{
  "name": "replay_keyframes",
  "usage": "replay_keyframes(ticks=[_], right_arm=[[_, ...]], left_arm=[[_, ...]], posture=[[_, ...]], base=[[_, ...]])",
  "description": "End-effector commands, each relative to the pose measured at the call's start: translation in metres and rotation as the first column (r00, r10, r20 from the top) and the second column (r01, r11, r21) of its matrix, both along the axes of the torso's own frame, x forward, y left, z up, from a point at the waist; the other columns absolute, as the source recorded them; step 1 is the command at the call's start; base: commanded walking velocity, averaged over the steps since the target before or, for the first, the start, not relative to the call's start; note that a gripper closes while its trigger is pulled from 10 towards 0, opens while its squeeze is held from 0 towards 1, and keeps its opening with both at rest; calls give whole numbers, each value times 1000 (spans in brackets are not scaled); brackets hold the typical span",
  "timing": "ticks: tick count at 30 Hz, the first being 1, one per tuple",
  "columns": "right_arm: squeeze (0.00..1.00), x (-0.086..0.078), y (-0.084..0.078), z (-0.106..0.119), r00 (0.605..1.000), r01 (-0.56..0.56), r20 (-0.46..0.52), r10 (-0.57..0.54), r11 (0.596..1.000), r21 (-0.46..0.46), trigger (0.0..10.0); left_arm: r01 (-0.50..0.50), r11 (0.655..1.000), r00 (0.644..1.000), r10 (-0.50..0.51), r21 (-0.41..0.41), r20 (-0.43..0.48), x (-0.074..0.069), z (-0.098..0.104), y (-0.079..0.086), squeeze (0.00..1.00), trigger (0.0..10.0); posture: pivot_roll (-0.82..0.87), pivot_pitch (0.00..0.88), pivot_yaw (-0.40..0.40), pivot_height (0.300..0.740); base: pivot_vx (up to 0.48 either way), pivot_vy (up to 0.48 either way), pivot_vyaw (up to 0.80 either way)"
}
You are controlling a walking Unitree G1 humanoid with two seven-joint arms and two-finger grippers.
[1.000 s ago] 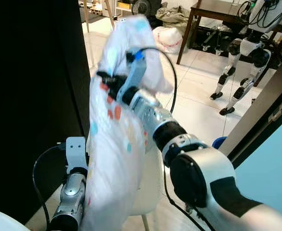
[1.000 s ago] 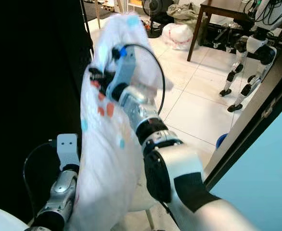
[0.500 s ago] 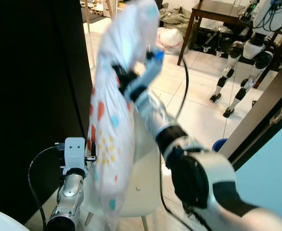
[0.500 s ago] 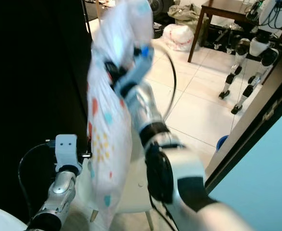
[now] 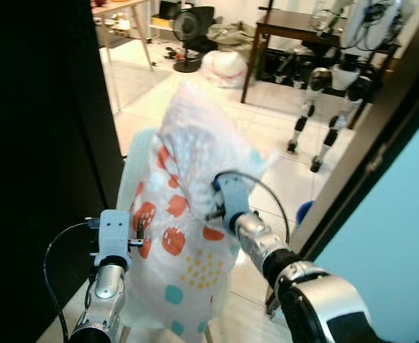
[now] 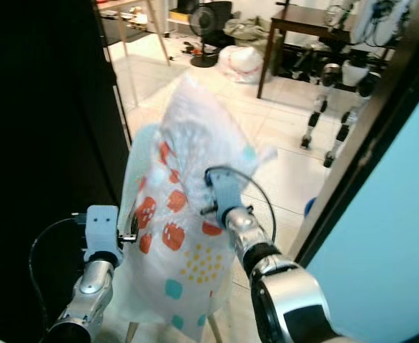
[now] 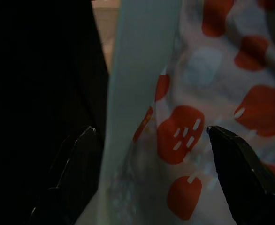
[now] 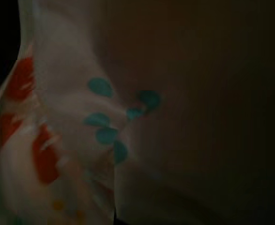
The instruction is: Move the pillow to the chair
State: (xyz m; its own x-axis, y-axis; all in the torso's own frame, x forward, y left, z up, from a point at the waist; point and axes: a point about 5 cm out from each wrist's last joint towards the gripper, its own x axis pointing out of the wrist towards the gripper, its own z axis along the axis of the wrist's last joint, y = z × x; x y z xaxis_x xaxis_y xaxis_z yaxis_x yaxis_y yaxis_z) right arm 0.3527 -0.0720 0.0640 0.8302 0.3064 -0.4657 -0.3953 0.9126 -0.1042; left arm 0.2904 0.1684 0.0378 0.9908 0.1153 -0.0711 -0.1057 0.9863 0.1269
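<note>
White spotted pillow (image 5: 188, 236) leans on the chair (image 6: 139, 153); right hand (image 5: 211, 209), fingers buried in fabric so I cannot tell their opening, should release gently, while the wide-open left hand (image 5: 139, 236) at 9 o'clock steadies it

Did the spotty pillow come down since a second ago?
Yes. The pillow was held high above the white chair; now it has dropped and stands against the chair's back, with the right pincer pressed into it.

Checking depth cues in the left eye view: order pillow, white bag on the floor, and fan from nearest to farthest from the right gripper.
1. Pillow: right at the right gripper, which presses into its spotted cloth above the chair.
2. White bag: on the floor well beyond, by the dark table's leg.
3. Fan: a little farther back, to the bag's left.
</note>
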Motion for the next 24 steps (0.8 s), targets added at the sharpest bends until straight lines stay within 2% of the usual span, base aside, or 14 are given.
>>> replay_keyframes(ticks=[1, 3, 5, 8, 13, 14, 15, 16, 20, 21, 24], right_arm=[[0, -13, 14, -13, 993, -94, -76, 94, 996, 9, 10000], [0, -17, 18, -17, 988, -120, -96, 121, 993, 17, 10000], [0, -30, 30, -29, 963, -201, -176, 206, 979, 48, 10000], [0, -37, 35, -35, 945, -242, -213, 248, 969, 55, 10000], [0, -65, 50, -55, 856, -367, -360, 370, 927, 82, 10000], [0, -70, 52, -59, 834, -392, -390, 391, 916, 82, 10000], [0, -70, 52, -59, 834, -392, -390, 391, 916, 82, 10000], [0, -78, 53, -65, 798, -419, -440, 412, 904, 87, 10000], [0, -84, 52, -71, 777, -437, -473, 415, 897, 68, 10000], [0, -87, 49, -74, 765, -459, -491, 417, 888, 38, 10000], [0, -88, 47, -76, 759, -460, -504, 412, 888, 32, 10000]], left_arm=[[-2, 1000, 1000, 2, 3, -27, -1, -4, 0, 0, 10000], [0, 1000, 1000, 0, 4, -28, -1, -4, 0, 0, 10000], [5, 1000, 1000, -5, 5, -31, -1, -4, -1, 0, 10000], [6, 1000, 999, -6, 5, -32, -1, -4, -1, 0, 10000], [5, 1000, 999, -5, 4, -36, -1, -5, 0, 0, 10000], [4, 1000, 999, -4, 3, -37, -2, -5, 0, 0, 10000], [4, 1000, 999, -4, 3, -37, -2, -5, 0, 0, 10000], [3, 1000, 999, -3, 1, -37, -3, -6, 0, 0, 10000], [2, 1000, 999, -2, -1, -37, -3, -6, -1, 0, 10000], [2, 1000, 999, -2, -4, -37, -4, -6, -1, 0, 10000], [1, 1000, 999, -1, -5, -37, -3, -6, -1, 0, 10000]], posture=[[25, 60, -48, 740], [25, 59, -48, 740], [25, 57, -46, 740], [26, 57, -46, 740], [31, 61, -45, 740], [32, 63, -45, 740], [32, 63, -45, 740], [32, 64, -45, 740], [33, 67, -44, 740], [32, 67, -44, 740], [31, 67, -45, 740]], base=[[0, 0, 0], [0, 0, 0], [0, 0, 0], [0, 0, 0], [0, 0, 0], [0, 0, 0], [0, 0, 0], [0, 0, 0], [0, 0, 0], [0, 0, 0], [0, 0, 0]])
